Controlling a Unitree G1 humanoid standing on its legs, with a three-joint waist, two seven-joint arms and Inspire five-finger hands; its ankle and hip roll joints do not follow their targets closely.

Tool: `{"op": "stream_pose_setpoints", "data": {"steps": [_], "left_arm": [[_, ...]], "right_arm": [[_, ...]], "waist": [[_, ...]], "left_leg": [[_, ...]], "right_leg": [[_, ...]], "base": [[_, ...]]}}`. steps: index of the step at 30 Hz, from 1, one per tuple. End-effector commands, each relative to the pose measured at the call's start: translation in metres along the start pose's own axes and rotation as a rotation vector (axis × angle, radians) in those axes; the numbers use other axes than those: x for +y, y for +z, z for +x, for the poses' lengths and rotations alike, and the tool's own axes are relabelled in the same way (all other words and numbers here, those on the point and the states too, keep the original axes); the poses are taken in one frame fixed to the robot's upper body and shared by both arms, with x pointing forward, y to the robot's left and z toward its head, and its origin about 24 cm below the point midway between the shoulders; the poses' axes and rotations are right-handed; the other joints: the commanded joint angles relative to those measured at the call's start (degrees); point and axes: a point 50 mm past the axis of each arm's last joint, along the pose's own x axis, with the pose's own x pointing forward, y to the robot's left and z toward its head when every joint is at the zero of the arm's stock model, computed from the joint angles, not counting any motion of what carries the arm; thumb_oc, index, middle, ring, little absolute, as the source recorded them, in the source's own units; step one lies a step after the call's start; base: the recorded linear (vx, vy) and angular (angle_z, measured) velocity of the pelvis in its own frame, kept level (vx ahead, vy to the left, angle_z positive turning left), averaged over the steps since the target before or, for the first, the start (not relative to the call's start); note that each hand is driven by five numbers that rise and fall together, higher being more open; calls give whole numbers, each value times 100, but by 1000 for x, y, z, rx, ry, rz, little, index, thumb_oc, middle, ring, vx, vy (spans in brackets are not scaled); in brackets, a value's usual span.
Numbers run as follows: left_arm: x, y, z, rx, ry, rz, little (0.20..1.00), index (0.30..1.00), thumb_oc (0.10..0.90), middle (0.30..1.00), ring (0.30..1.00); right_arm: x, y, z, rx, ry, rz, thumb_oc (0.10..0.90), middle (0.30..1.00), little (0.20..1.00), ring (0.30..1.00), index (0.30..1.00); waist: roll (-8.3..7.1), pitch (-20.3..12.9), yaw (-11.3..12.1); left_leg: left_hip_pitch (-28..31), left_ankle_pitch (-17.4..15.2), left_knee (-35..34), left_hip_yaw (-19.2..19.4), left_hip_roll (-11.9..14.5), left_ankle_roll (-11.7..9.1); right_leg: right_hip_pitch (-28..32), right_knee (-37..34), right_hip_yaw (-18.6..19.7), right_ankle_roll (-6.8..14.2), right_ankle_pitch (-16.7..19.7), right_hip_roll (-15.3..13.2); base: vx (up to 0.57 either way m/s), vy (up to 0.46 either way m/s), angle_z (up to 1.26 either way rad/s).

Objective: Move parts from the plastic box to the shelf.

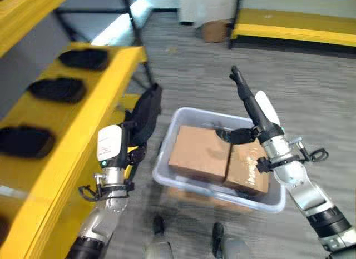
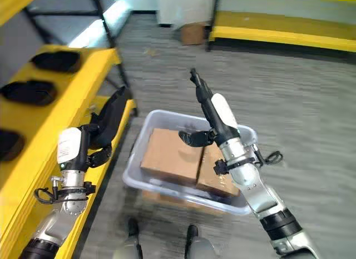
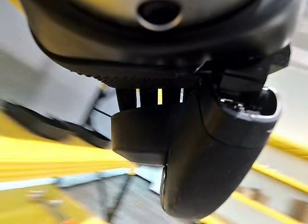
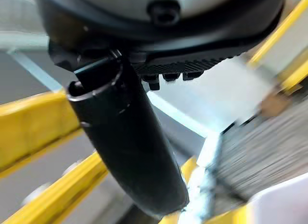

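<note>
My left hand (image 1: 114,153) is shut on a black part (image 1: 147,110) and holds it upright beside the front edge of the yellow shelf (image 1: 94,123), left of the plastic box. Four more black parts (image 1: 57,89) lie in a row on that shelf. The clear plastic box (image 1: 275,203) sits on a cardboard box and holds two brown cardboard boxes (image 1: 200,153) side by side. My right hand (image 1: 253,106) is raised over the far right part of the box, open, with its fingers straight and pointing away and its thumb sticking out to the side.
A second yellow rack (image 1: 295,31) runs along the far right. A small cardboard box (image 1: 214,31) stands on the grey floor beside it. The shelf's black upright (image 1: 136,25) rises at the back, left of the plastic box.
</note>
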Motion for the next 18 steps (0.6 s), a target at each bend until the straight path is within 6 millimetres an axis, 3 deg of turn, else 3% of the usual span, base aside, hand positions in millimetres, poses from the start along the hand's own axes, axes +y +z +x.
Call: {"op": "stream_pose_setpoints", "data": {"steps": [1,4,5,7,8,9,11,16,18], "left_arm": [[57,32,29,-212,316,-54,300,300,400,300,300],[59,31,25,-205,318,-53,300,300,400,300,300],[59,31,23,-207,320,-59,300,300,400,300,300],[59,32,21,-206,318,-59,300,300,400,300,300],[58,32,20,-206,315,-60,300,300,400,300,300],[59,35,18,-218,318,-68,300,300,400,300,300],[59,35,18,-221,324,-49,300,300,400,300,300],[68,37,16,-252,362,2,300,300,400,300,300],[76,37,16,-277,406,66,300,300,400,300,300]], "right_arm": [[-14,38,7,-220,-85,76,900,1000,1000,1000,1000],[-14,31,-3,-180,-95,88,900,1000,1000,1000,1000],[-14,25,-11,-140,-107,98,900,1000,1000,1000,1000],[-16,18,-20,-98,-134,113,900,1000,1000,1000,1000],[-16,18,-21,-95,-134,112,900,1000,1000,1000,1000],[-21,12,-34,-53,-164,108,900,1000,1000,1000,1000],[-19,7,-39,-23,-175,110,900,1000,1000,1000,1000],[-15,6,-41,-7,-186,115,900,1000,1000,1000,1000],[-10,8,-37,-19,-179,121,900,1000,1000,1000,1000]], "waist": [[-73,-430,-236],[-78,-506,-303],[-26,-561,-351],[43,-648,-409],[41,-657,-411],[144,-791,-450],[213,-846,-424],[209,-856,-328],[180,-833,-218]], "left_leg": [[815,-837,551,348,53,42],[1017,-1140,891,578,2,89],[1188,-1392,872,625,-13,94],[1439,-1572,392,739,-60,129],[1463,-1553,347,733,-71,135],[1746,-1448,-563,874,-61,67],[1888,-1357,-1047,732,-141,79],[1838,-1387,-1266,508,-425,227],[1809,-1483,-1266,353,-680,371]], "right_leg": [[877,-1281,-486,603,718,-30],[987,-1439,-781,608,780,-14],[1070,-1499,-981,637,782,5],[1135,-1514,-1175,715,821,-35],[1149,-1522,-1188,723,824,-41],[1197,-1506,-1442,819,890,-145],[1204,-1503,-1500,872,938,-182],[1128,-1420,-1601,1055,1194,-450],[1080,-1403,-1603,1197,1376,-653]], "base": [[-113,-159,119],[-41,-31,98],[-53,34,95],[-20,91,70],[-10,192,66],[-18,201,64],[-24,198,95],[-59,190,35],[-92,275,45]]}}
